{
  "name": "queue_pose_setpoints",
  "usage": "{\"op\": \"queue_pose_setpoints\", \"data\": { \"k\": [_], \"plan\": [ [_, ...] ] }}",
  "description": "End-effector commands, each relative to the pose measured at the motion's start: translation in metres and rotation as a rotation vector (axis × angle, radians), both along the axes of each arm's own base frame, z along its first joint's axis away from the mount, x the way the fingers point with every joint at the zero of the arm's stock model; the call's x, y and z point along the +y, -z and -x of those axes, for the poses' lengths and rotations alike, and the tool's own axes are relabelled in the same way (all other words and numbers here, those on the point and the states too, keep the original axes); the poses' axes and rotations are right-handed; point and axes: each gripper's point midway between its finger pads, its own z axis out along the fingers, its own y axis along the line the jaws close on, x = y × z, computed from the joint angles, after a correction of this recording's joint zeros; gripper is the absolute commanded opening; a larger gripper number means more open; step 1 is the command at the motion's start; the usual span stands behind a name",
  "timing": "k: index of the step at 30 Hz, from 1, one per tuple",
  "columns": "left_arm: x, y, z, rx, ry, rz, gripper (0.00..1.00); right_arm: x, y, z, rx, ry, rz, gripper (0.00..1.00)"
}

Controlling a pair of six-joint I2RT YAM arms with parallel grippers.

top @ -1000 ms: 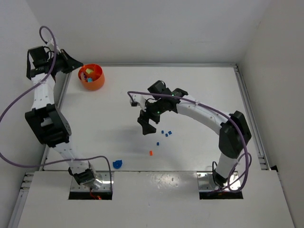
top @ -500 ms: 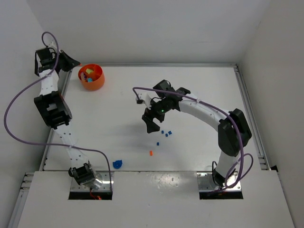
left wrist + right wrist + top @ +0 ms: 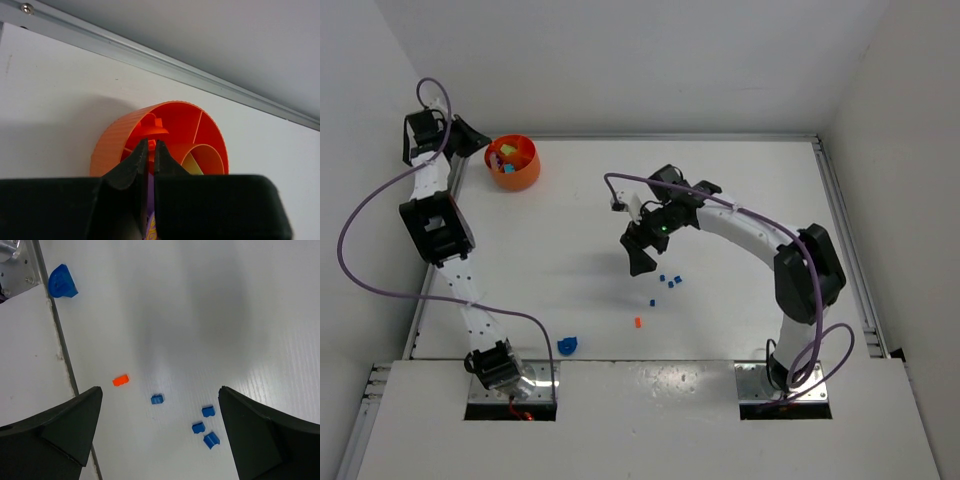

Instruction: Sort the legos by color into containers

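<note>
My right gripper (image 3: pixel 639 262) hangs wide open and empty above the loose blue legos (image 3: pixel 667 280) at centre frame, a pick that calls for lowering squarely onto one, while my left gripper (image 3: pixel 470 137), pinched shut, waits beside the orange bowl (image 3: pixel 523 177) at upper left.

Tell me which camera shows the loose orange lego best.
Right wrist: the orange lego lies in plain view on the table between the open fingers, apart from the blue legos to its right. Top external shows the orange lego only as a tiny speck. Left wrist misses it, facing the bowl.
</note>
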Motion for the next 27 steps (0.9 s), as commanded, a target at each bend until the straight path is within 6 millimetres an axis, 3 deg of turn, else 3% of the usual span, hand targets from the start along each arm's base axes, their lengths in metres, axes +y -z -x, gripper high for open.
{"op": "queue_pose_setpoints", "data": {
  "k": [1, 2, 6, 9, 10, 13, 16, 17, 20, 21, 23, 24, 26, 27],
  "plan": [
    [-0.002, -0.02, -0.013, -0.076, 0.015, -0.045, 0.1, 0.007, -0.012, -0.011, -0.022, 0.01, -0.033, 0.98],
    [-0.002, -0.02, -0.013, -0.076, 0.015, -0.045, 0.19, 0.007, -0.012, -0.011, -0.023, 0.01, -0.033, 0.97],
    [-0.006, -0.028, -0.016, -0.091, 0.016, -0.056, 0.33, 0.002, -0.01, -0.012, -0.05, 0.027, -0.015, 0.96],
    [-0.006, -0.028, -0.016, -0.091, 0.016, -0.056, 0.38, -0.003, -0.005, -0.009, -0.045, 0.033, 0.002, 0.96],
    [-0.005, -0.041, -0.017, -0.119, 0.016, -0.068, 0.38, -0.004, -0.007, -0.011, -0.059, 0.04, 0.004, 0.96],
    [-0.006, -0.057, -0.015, -0.141, 0.016, -0.078, 0.38, -0.008, -0.008, -0.011, -0.072, 0.05, 0.016, 0.93],
    [-0.009, -0.103, -0.008, -0.207, 0.015, -0.107, 0.38, -0.019, -0.002, -0.011, -0.124, 0.038, 0.051, 0.84],
    [-0.014, -0.136, 0.0, -0.258, 0.025, -0.125, 0.38, -0.026, -0.001, -0.006, -0.137, 0.03, 0.06, 0.83],
    [-0.029, -0.185, 0.022, -0.322, 0.061, -0.14, 0.38, -0.04, 0.009, 0.016, -0.181, -0.057, 0.1, 0.8],
    [-0.039, -0.211, 0.042, -0.352, 0.079, -0.171, 0.39, -0.042, 0.01, 0.024, -0.191, -0.091, 0.105, 0.8],
    [-0.059, -0.229, 0.07, -0.366, 0.157, -0.185, 0.44, -0.047, 0.015, 0.046, -0.184, -0.195, 0.094, 0.78],
    [-0.078, -0.236, 0.098, -0.362, 0.228, -0.189, 0.48, -0.051, 0.015, 0.056, -0.196, -0.279, 0.103, 0.77],
    [-0.092, -0.237, 0.129, -0.356, 0.276, -0.182, 0.58, -0.049, 0.023, 0.075, -0.174, -0.339, 0.11, 0.75],
    [-0.102, -0.257, 0.159, -0.389, 0.288, -0.213, 0.59, -0.043, 0.022, 0.078, -0.181, -0.358, 0.095, 0.74]
  ]
}}
